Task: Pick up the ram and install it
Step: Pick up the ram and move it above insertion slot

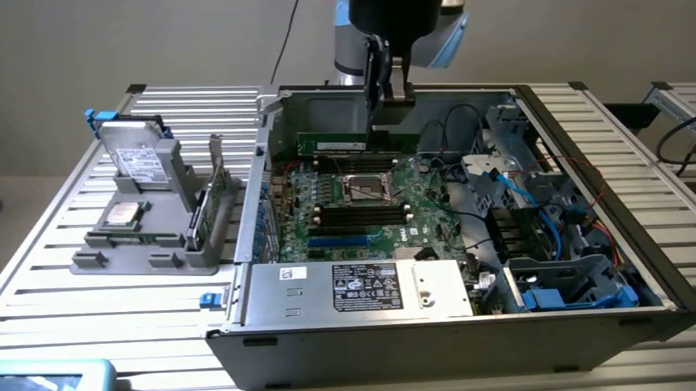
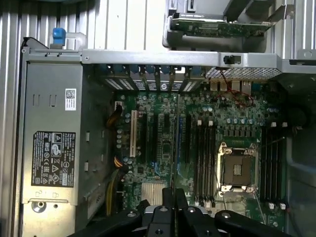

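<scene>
Nearest us sits the power supply [image 1: 359, 285]. Farther in, the ram [image 1: 339, 145] stretches across the exterior view's left to right, directly beneath our gripper [image 1: 382, 124], whose jaws seem pinched on its upper edge.

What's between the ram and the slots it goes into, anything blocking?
Nothing visible. The gripper holds the ram upright, off to the side of the black slots beside the processor socket; no cable or part crosses between them.
</scene>
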Controlling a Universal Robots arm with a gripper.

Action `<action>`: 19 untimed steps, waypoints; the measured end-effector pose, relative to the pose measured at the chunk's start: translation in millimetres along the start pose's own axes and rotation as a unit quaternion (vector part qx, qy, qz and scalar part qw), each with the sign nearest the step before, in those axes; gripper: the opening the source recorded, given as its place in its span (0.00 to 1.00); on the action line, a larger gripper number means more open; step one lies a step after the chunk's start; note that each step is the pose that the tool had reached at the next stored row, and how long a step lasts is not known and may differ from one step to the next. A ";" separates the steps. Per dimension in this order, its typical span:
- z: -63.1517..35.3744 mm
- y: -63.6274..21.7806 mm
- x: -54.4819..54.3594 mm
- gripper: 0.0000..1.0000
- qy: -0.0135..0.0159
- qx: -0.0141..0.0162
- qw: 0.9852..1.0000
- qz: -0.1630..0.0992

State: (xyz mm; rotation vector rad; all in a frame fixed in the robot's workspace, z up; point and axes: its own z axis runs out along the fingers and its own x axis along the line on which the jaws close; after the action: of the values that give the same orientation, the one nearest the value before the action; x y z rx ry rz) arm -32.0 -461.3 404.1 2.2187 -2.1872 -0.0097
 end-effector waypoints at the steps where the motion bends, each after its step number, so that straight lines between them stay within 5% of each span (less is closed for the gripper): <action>1: 0.1 -1.6 -3.0 0.13 0.000 0.002 1.000 0.000; 9: 0.6 -10.9 -20.7 0.13 0.000 0.018 1.000 0.000; 19: 4.7 -13.0 -44.9 0.13 0.000 0.019 1.000 0.000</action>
State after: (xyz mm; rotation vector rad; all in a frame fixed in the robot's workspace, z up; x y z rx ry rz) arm -19.8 -416.3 398.5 2.2373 -2.2058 0.0330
